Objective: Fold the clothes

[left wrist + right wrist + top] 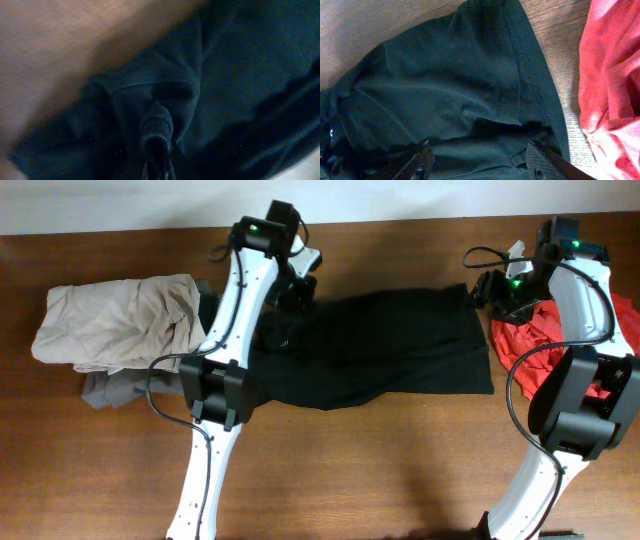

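Observation:
A black garment (390, 350) lies spread across the middle of the table. My left gripper (297, 288) is at its far left corner. In the left wrist view the jaws (157, 150) are shut on a bunched fold of the black garment (230, 75). My right gripper (482, 288) is at the garment's far right corner. In the right wrist view its fingers (480, 159) are wide open, well above the black garment (450, 85) near its stitched hem, holding nothing.
A red garment (530, 345) lies crumpled at the right under the right arm and shows in the right wrist view (612, 75). A beige garment (110, 320) lies on a grey one (110, 388) at the left. Bare wood table (380, 470) lies in front.

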You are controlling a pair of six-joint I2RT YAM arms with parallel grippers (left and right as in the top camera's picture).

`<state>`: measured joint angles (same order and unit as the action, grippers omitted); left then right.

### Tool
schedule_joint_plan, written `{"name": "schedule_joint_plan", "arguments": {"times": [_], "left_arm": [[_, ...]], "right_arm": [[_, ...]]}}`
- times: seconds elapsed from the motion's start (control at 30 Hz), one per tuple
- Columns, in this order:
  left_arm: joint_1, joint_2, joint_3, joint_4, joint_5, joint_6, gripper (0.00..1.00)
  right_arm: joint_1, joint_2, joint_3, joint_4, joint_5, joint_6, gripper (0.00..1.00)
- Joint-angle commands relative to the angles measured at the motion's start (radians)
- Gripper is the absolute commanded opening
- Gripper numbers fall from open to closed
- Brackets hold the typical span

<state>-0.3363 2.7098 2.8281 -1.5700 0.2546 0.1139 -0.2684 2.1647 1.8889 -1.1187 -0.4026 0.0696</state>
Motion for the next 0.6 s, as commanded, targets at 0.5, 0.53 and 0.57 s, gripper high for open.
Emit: {"name": "schedule_joint_plan", "arguments": {"times": [0.5, 0.53, 0.57], "left_arm": [[-0.072, -0.006, 0.031, -0.097, -0.087, 0.023, 0.27], [-0.068, -0.006, 0.032, -0.082, -0.097, 0.023, 0.27], [-0.064, -0.006, 0.032, -0.064, -0.098, 0.023, 0.27]], "right_arm": [[0.007, -0.002, 0.009, 0.002, -0.006, -0.010, 0.66], [0.008, -0.002, 0.009, 0.004, -0.007, -0.010, 0.72], [0.008, -0.002, 0.009, 0.006, -0.011, -0.010, 0.76]]}}
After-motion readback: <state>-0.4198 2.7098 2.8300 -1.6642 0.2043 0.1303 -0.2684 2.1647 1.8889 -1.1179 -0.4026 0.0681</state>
